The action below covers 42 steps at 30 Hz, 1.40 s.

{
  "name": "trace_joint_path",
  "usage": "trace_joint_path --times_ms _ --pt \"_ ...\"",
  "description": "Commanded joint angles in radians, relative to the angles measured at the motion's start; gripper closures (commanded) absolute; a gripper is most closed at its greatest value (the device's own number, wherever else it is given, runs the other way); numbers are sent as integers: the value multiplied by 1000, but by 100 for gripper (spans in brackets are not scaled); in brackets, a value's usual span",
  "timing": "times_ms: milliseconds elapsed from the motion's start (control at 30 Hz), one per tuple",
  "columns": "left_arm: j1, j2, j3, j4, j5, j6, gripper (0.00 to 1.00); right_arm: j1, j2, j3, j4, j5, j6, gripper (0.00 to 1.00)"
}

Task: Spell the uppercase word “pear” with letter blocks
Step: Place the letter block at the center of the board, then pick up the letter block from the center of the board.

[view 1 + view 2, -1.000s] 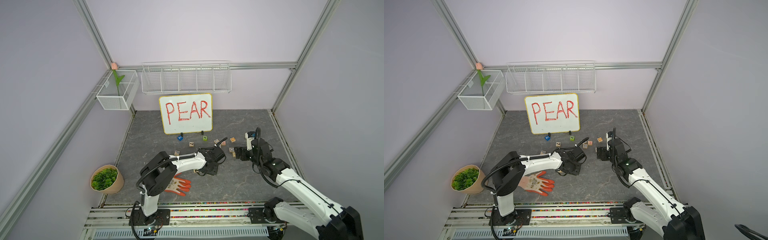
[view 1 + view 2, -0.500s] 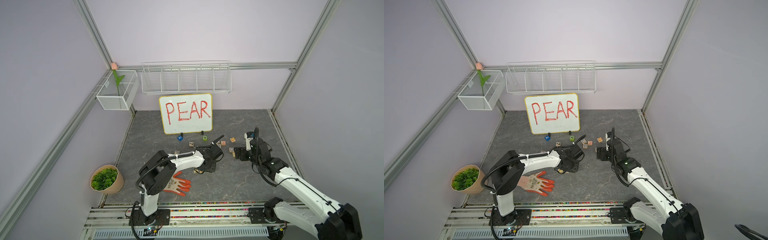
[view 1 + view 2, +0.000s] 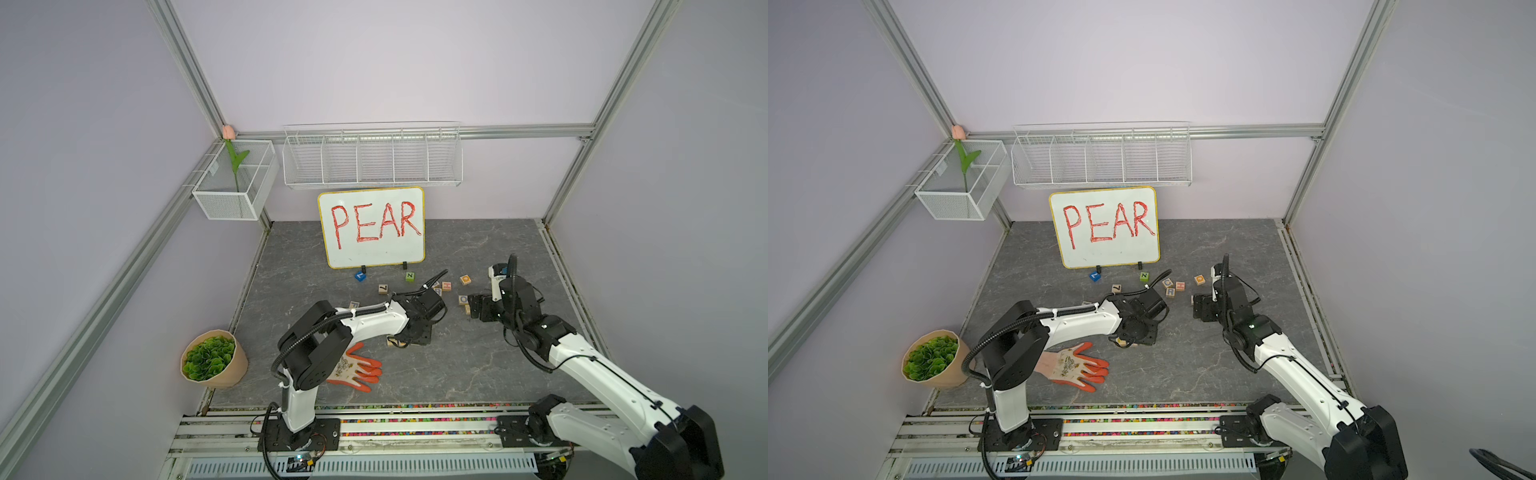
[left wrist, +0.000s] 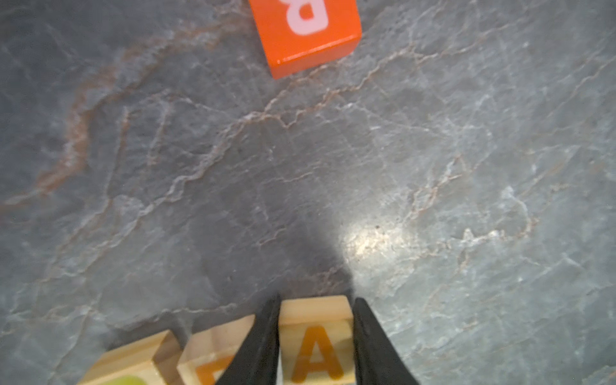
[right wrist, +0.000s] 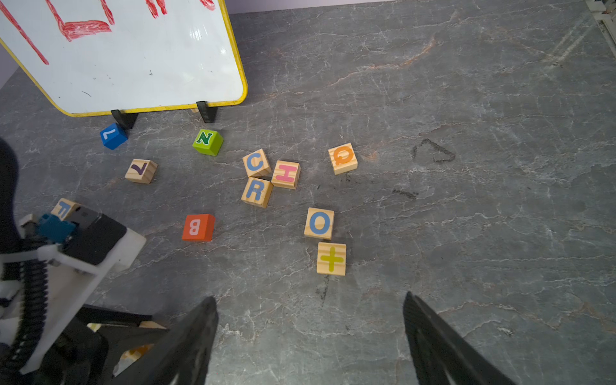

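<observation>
In the left wrist view my left gripper (image 4: 316, 300) is opening around the A block (image 4: 315, 346), a light-wood cube with an orange A, one black finger at each side. The block rests on the grey table beside the E block (image 4: 213, 363), and the P block (image 4: 133, 366) follows it in the row. In both top views the left gripper (image 3: 409, 338) points down at this row near the table's middle. The R block (image 5: 256, 192) lies among loose blocks further back. My right gripper (image 5: 309, 297) is open and empty, hovering to the right (image 3: 473, 307).
An orange B cube (image 4: 306, 36) lies just beyond the row. Loose blocks C (image 5: 256, 162), H (image 5: 286, 174), Q (image 5: 342, 158), O (image 5: 319, 223) and a plus block (image 5: 331, 258) surround R. The whiteboard (image 3: 371, 226) stands behind; a glove (image 3: 357, 370) and plant pot (image 3: 212, 359) lie near left.
My left gripper has shifted slightly, still low, and begun to open around the A block, which now sits beside the E block. The right arm has barely moved.
</observation>
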<state>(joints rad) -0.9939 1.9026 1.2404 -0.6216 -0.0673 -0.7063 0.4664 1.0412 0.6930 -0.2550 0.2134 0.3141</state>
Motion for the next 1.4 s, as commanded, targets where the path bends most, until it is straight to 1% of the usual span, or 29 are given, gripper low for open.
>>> trace_joint_path --times_ms 0,167,233,333,467,667,833,933,1033,1233,1367 --pt "3 6 -5 -20 29 -22 60 4 10 2 11 12 1 11" --pt "3 3 3 -22 39 -23 59 3 9 -1 11 18 -1 11" --pt "3 0 8 -24 41 -20 57 3 11 -3 11 20 -1 11" --pt "0 -12 22 -34 18 -12 55 4 12 -4 14 20 0 11" --pt "-1 -30 58 -60 -40 10 50 4 18 0 20 23 -6 11" --pt "0 -23 213 -160 -196 130 40 4 48 27 28 20 -10 11" --pt "20 -7 305 -158 -234 215 36 1 78 46 38 21 -12 11" --pt "52 35 360 -123 -197 253 37 -4 100 58 45 30 -7 11" --pt "72 108 447 -114 -168 291 38 -8 124 75 34 40 -3 11" --pt "73 263 640 -159 -155 366 39 -18 126 79 23 63 -7 11" --pt "72 334 700 -162 -135 372 38 -26 120 79 17 65 -14 11"
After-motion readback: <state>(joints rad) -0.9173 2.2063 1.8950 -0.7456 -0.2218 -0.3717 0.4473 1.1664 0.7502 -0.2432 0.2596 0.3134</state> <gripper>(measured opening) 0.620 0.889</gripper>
